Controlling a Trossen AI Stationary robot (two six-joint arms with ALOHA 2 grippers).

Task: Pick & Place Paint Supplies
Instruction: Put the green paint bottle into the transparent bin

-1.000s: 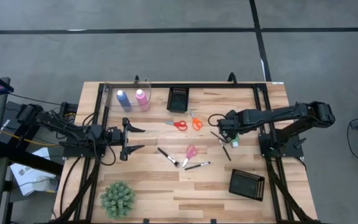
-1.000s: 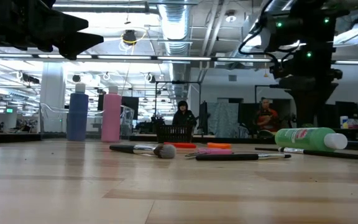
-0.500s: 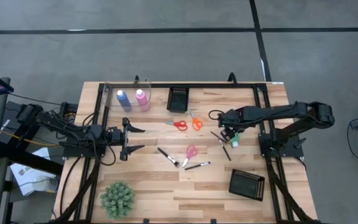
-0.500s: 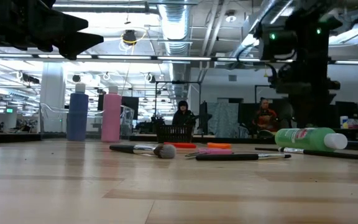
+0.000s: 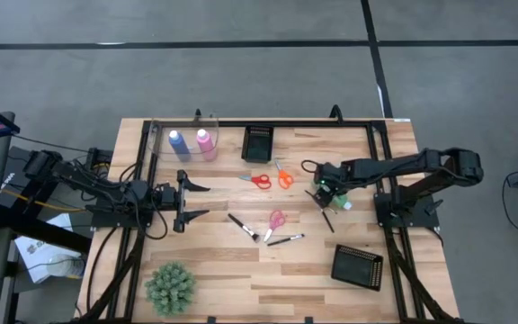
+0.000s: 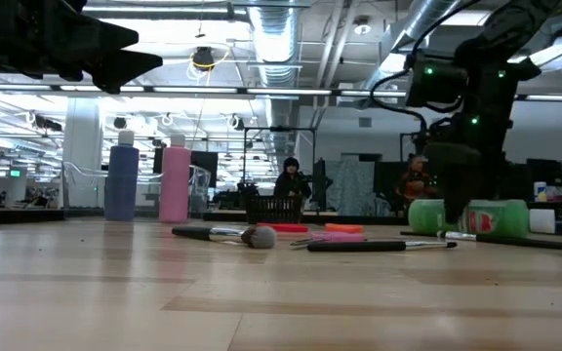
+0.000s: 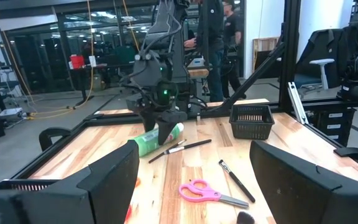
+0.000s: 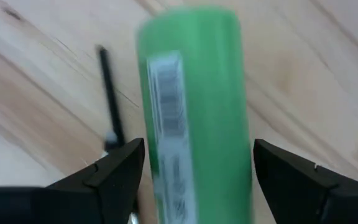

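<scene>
High view shows the light wooden slatted table (image 5: pixel 241 270) with the waiting left gripper (image 5: pixel 196 198) open-fingered at its left side. The right gripper (image 5: pixel 325 192) is low at the right side, its spread fingers (image 8: pixel 110 174) straddling the green plastic bottle (image 8: pixel 191 112), which lies on its side beside thin dark-handled brushes (image 5: pixel 327 219). This looks like the grasp step: next the fingers must close squarely on the bottle before lifting.

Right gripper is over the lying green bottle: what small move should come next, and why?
Probably shut the right gripper on the green bottle. The bottle lies on its side on the table, and the wrist view shows an open finger on either side of its body, not yet touching.
</scene>
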